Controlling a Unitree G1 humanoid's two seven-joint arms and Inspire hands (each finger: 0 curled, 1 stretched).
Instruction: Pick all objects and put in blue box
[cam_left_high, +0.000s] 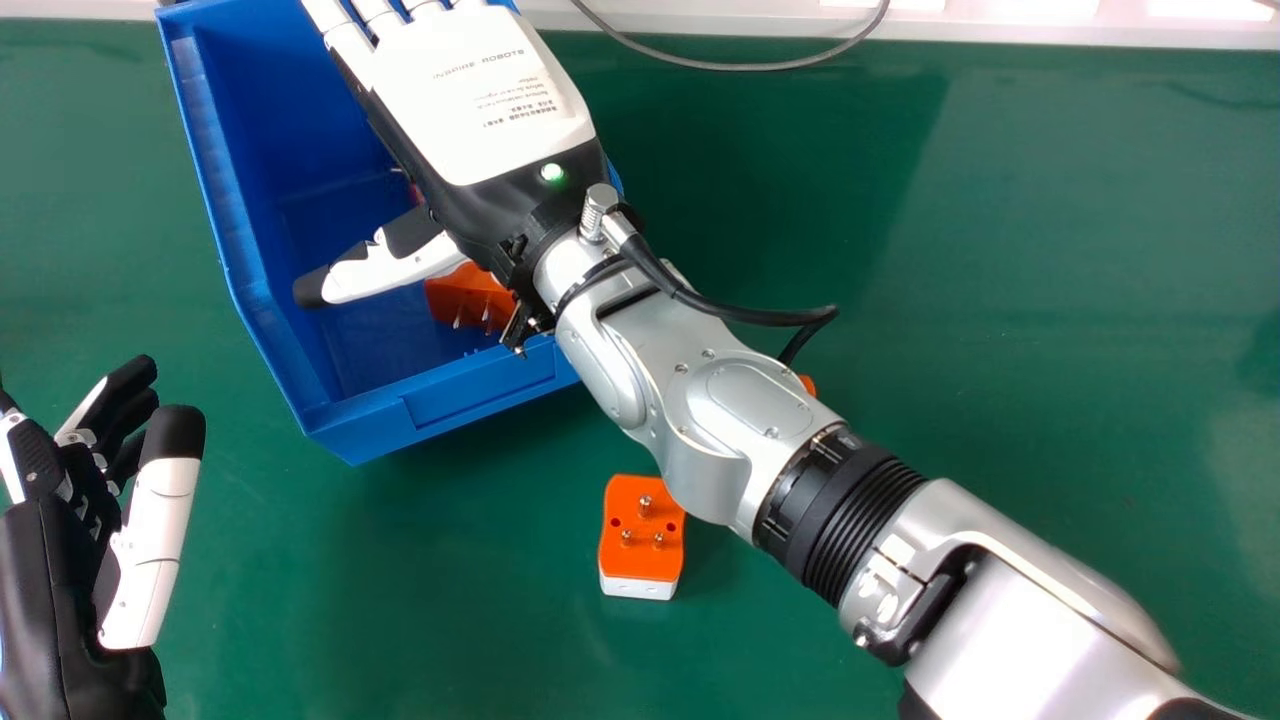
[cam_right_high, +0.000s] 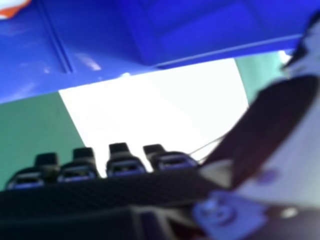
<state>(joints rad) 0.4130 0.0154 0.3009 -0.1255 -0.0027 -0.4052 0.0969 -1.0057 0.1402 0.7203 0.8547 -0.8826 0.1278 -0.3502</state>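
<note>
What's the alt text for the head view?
The open right hand is over the blue box, an orange plug inside. Another plug sits on the table; an orange bit peeks past the forearm. Left hand: lower left.

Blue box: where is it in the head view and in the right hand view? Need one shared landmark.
Head view: blue box upper left, partly covered by the right hand.
Right hand view: box beyond the fingertips.
Shared landmark: the right hand's thumb.
</note>
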